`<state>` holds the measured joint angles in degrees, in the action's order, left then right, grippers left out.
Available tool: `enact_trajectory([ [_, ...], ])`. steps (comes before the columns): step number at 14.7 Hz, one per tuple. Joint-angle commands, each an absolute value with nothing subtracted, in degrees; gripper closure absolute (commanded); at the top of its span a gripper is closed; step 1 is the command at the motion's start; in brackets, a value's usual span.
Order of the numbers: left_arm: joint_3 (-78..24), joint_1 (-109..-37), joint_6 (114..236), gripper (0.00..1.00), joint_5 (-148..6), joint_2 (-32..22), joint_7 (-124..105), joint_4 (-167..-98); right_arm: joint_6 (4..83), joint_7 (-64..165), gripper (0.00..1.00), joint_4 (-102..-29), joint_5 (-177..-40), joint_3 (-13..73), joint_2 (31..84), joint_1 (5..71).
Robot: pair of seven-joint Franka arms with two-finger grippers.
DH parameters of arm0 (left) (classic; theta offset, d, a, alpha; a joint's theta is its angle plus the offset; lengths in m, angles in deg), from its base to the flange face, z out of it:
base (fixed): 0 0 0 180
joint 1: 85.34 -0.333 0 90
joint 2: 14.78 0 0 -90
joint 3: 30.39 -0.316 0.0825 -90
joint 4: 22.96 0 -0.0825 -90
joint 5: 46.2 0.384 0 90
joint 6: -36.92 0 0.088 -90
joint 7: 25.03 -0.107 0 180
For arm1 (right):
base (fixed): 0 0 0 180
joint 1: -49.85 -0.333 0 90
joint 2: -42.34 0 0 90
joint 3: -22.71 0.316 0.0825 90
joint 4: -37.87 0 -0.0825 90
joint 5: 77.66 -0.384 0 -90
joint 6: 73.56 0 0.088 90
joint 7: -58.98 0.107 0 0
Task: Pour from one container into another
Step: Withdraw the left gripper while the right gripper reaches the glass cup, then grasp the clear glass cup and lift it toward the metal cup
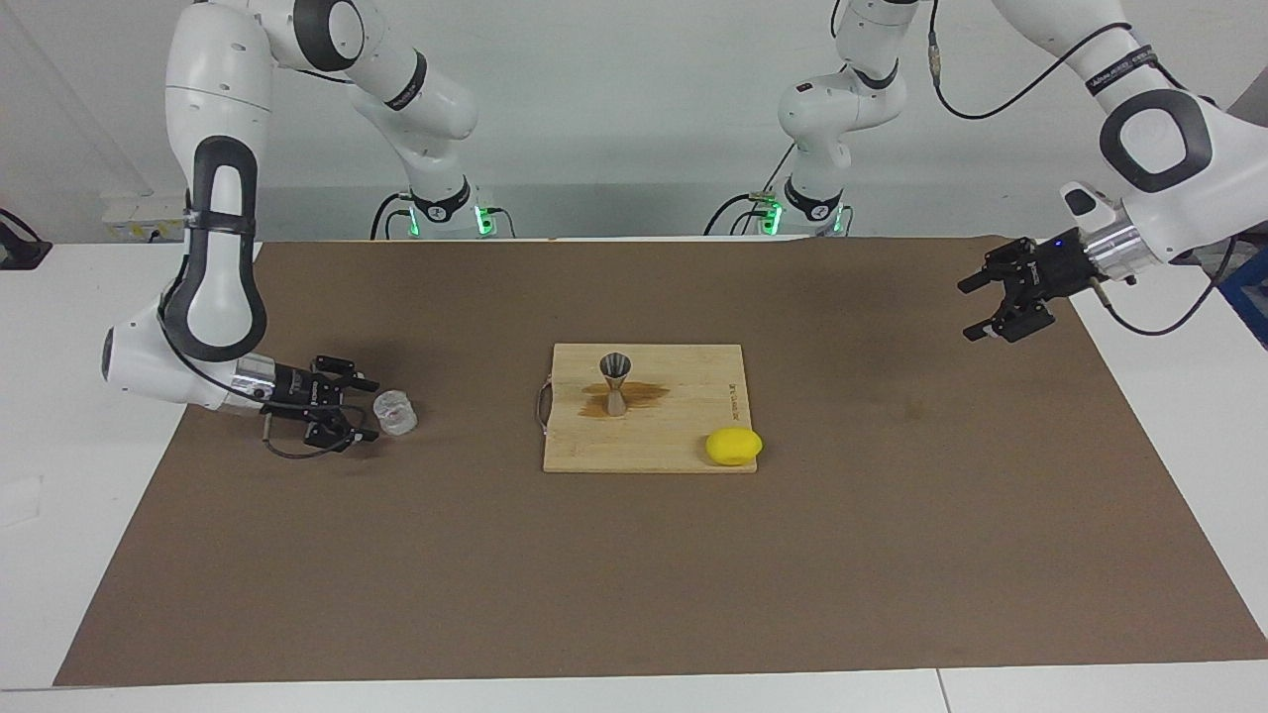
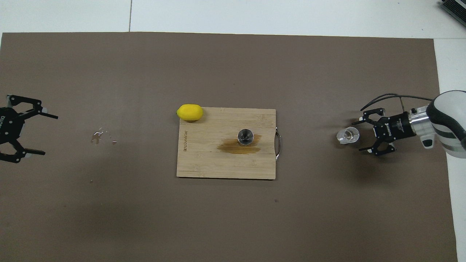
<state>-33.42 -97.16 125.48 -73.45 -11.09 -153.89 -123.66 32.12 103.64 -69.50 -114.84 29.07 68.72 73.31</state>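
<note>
The clear glass cup (image 1: 396,413) (image 2: 347,135) stands upright on the brown mat toward the right arm's end of the table. My right gripper (image 1: 367,408) (image 2: 358,137) lies low and level beside it, open, its fingertips right by the cup without closing on it. The silvery hourglass jigger (image 1: 615,381) (image 2: 245,136) stands upright on the wooden board (image 1: 684,436) (image 2: 204,160) at the table's middle. My left gripper (image 1: 971,312) (image 2: 49,135) hangs open and empty in the air over the left arm's edge of the mat.
A yellow lemon (image 1: 734,447) (image 2: 189,112) sits at the board's corner farther from the robots. A brown wet stain (image 1: 646,394) (image 2: 233,147) spreads around the jigger's foot. A few drops (image 2: 98,136) lie on the mat toward the left arm's end.
</note>
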Motion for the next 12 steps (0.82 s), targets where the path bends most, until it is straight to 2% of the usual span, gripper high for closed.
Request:
enact_trajectory([
  [1, -33.38, -96.42, 125.25, 0.00, -68.46, -14.77, -150.03, -123.42, 33.93, 101.26, 0.05, -72.16, -117.91, 29.56, 67.65, 72.89],
  [5, -32.50, -93.88, 125.96, 0.00, -62.40, -17.58, -140.73, -121.93, 34.11, 101.26, 0.09, -72.51, -119.40, 29.56, 67.56, 72.44],
  [6, -32.50, -92.21, 126.04, 0.00, -60.03, -18.20, -137.21, -121.23, 34.11, 101.35, 0.13, -72.52, -119.41, 29.56, 67.56, 72.35],
  [7, -32.50, -90.37, 125.96, 0.00, -57.57, -18.21, -133.09, -119.83, 34.02, 101.43, 0.23, -72.52, -119.41, 29.56, 67.56, 72.35],
  [8, -32.32, -88.61, 125.96, 0.00, -56.50, -18.21, -130.00, -118.68, 33.76, 101.35, 0.41, -72.34, -119.32, 29.56, 67.56, 72.44],
  [9, -31.97, -88.16, 126.13, 0.00, -56.31, -18.12, -127.45, -118.32, 33.58, 101.43, 0.54, -71.99, -119.40, 29.56, 67.65, 72.44],
  [11, -31.36, -86.84, 128.32, 0.00, -56.31, -18.21, -120.52, -118.93, 33.32, 102.13, 0.94, -71.38, -119.32, 29.65, 66.86, 72.44],
  [12, -31.35, -86.05, 128.68, 0.00, -56.14, -18.21, -115.52, -118.93, 33.32, 103.36, 1.00, -71.29, -119.32, 29.74, 65.73, 72.27],
])
